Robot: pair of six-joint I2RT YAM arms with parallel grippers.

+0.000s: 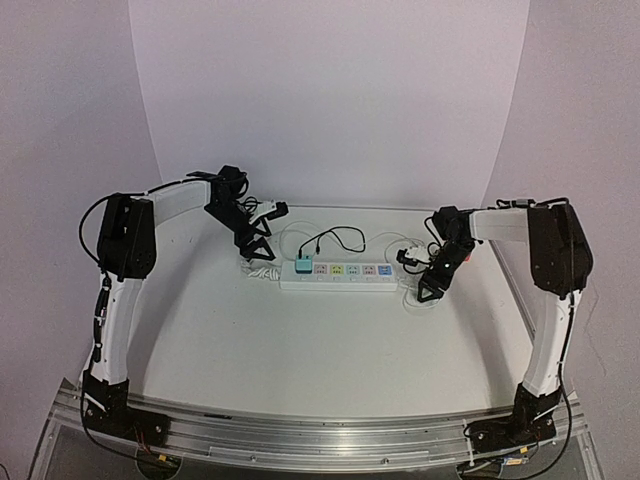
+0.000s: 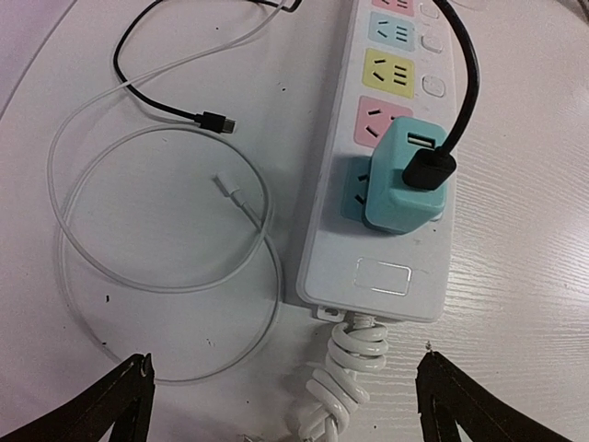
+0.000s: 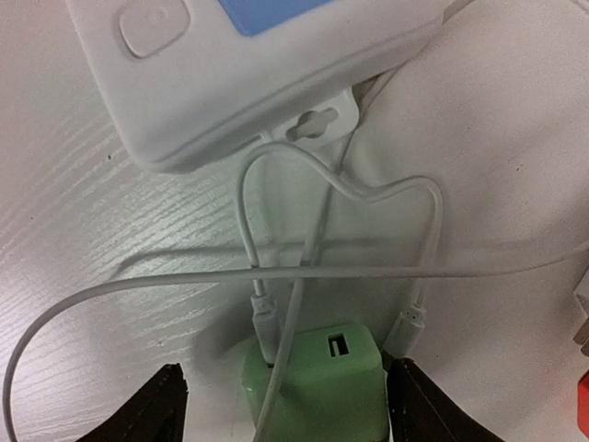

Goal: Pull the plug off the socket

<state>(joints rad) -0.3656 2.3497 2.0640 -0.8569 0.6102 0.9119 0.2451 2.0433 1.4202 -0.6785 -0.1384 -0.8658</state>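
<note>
The white power strip (image 1: 338,271) lies on the table (image 1: 300,340), with a teal plug (image 2: 405,180) stuck in its 9 o'clock end. The left gripper (image 2: 285,364) hangs over that end, jaws wide. At 3 o'clock, the right gripper (image 3: 285,368) has open jaws around a green charger (image 3: 317,387).

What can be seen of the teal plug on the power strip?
The teal plug is a plastic-looking block with rounded corners, seated in the last outlet of the power strip, next to its coiled cord. A black cable sits in one USB port; another port shows empty. Nothing else touches it.
</note>
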